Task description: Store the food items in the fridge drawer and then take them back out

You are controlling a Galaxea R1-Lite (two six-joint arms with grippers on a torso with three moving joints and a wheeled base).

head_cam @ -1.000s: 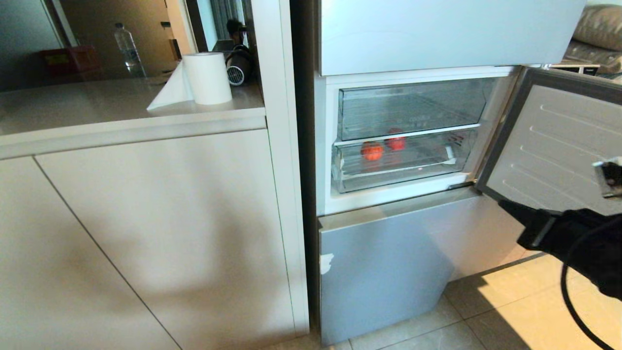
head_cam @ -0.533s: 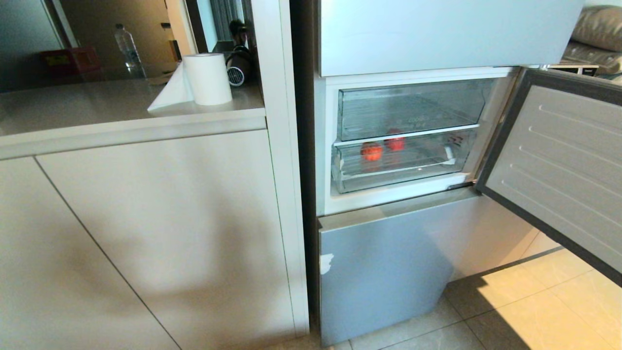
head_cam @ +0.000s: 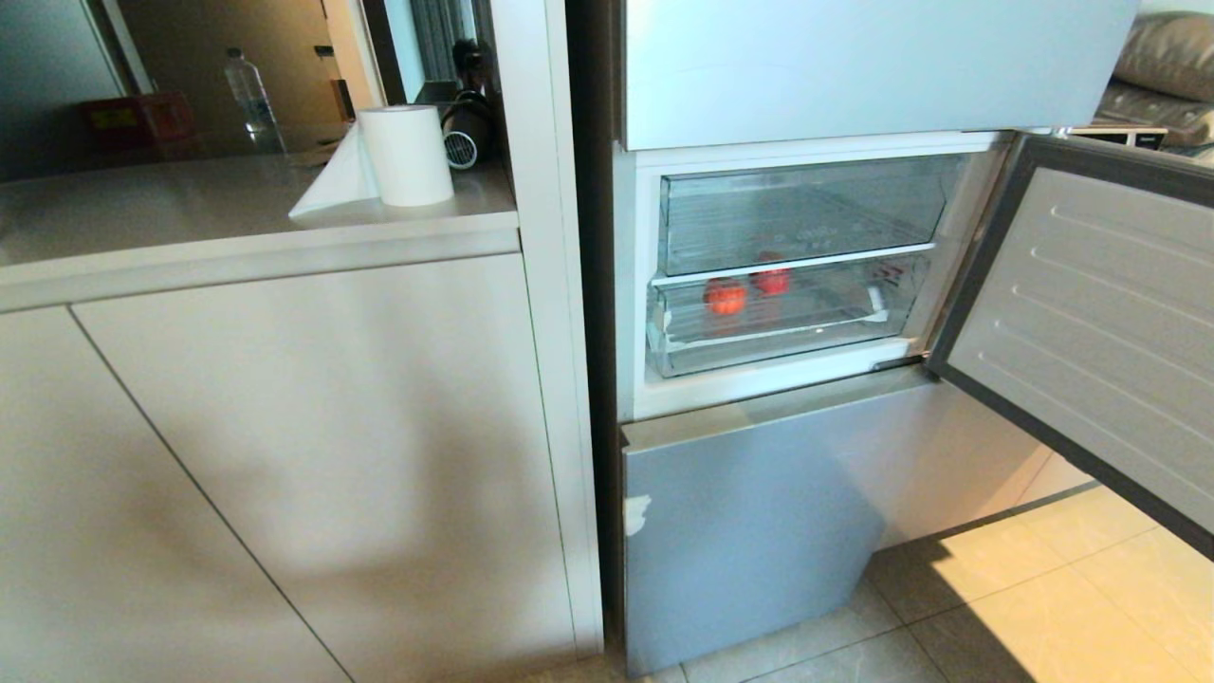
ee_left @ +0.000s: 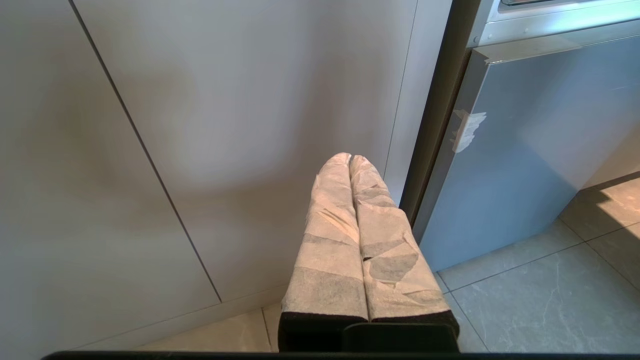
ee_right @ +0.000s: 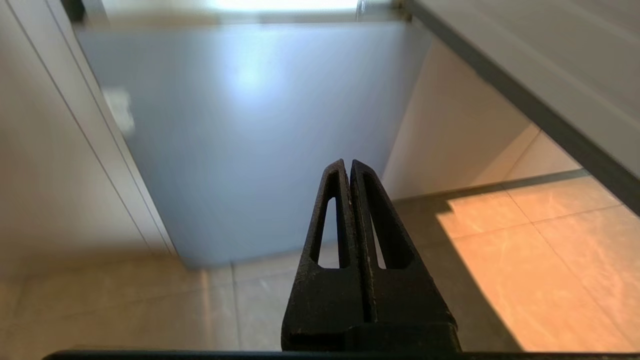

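Head view: neither arm visible. Fridge door (head_cam: 1091, 323) swung wide, cut off at frame edge. Glossy red piece (head_cam: 773, 278) partly hidden behind shelf rail; orange-red piece (head_cam: 726, 297) in front-left, stem hard to make out through plastic. Both inside clear fridge drawer (head_cam: 787, 346), pushed in, ribbed floor faintly visible, below shallower upper drawer (head_cam: 806, 213). Left gripper (ee_left: 350, 159), fingers paper-wrapped and pressed together, empty, low before cabinet front (ee_left: 200, 125). Right gripper (ee_right: 348, 164), black fingers together, empty, low before lower fridge panel (ee_right: 250, 125).
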